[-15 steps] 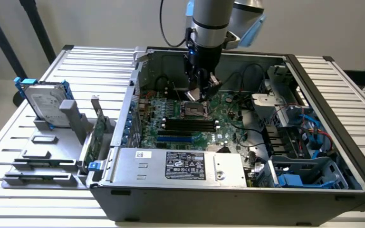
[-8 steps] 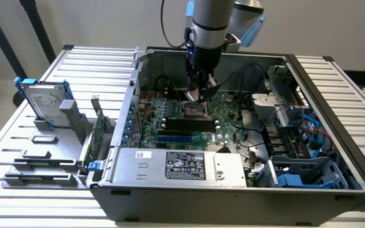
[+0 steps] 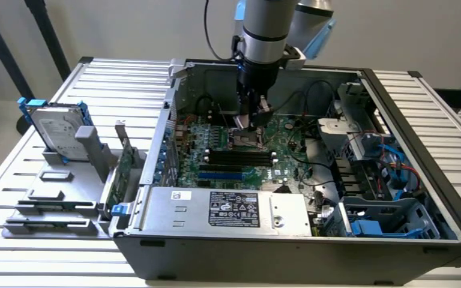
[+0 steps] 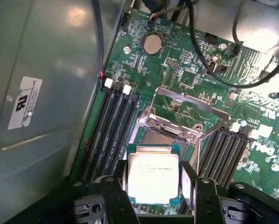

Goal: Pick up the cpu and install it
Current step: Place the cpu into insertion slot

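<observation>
The cpu (image 4: 151, 174), a small square chip with a silver-grey metal top and faint print, sits between my gripper's (image 4: 153, 183) two black fingers (image 4: 119, 184), which are shut on its sides. Just beyond it lies the open cpu socket (image 4: 163, 138) on the green motherboard (image 4: 186, 74), its metal load plate (image 4: 191, 103) swung up. In the exterior view my gripper (image 3: 249, 125) points straight down inside the open computer case (image 3: 295, 246), low over the middle of the motherboard (image 3: 214, 171); the chip is hidden there by the fingers.
Black memory slots (image 4: 112, 126) flank the socket on both sides, and black cables (image 4: 209, 42) cross the board beyond it. A grey labelled box (image 3: 230, 210) fills the case's front; a drive cage (image 3: 371, 153) stands at the exterior view's right. A hard drive with blue brackets (image 3: 54, 127) rests outside.
</observation>
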`<action>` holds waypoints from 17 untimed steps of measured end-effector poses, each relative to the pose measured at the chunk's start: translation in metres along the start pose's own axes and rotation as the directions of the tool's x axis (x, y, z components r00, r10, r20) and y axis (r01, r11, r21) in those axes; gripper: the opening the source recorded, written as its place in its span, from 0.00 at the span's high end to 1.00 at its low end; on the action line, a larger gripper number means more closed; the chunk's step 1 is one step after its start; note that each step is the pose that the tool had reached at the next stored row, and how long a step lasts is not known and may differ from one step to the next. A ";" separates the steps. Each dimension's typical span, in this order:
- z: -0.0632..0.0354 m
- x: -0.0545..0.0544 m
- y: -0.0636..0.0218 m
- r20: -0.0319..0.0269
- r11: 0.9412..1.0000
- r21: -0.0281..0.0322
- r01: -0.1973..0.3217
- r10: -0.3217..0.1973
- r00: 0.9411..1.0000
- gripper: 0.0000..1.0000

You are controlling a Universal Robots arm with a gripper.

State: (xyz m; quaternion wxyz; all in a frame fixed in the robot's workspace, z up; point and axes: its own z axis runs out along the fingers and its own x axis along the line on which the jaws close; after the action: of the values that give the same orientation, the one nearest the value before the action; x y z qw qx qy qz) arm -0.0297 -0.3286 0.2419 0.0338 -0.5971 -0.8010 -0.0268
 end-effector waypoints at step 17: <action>0.0154 -0.001 0.0000 -0.004 0.955 -0.021 -0.295 0.295 0.956 0.45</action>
State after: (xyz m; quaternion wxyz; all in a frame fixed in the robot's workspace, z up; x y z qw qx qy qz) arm -0.0297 -0.3287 0.2265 0.0314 -0.7101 -0.7028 -0.0302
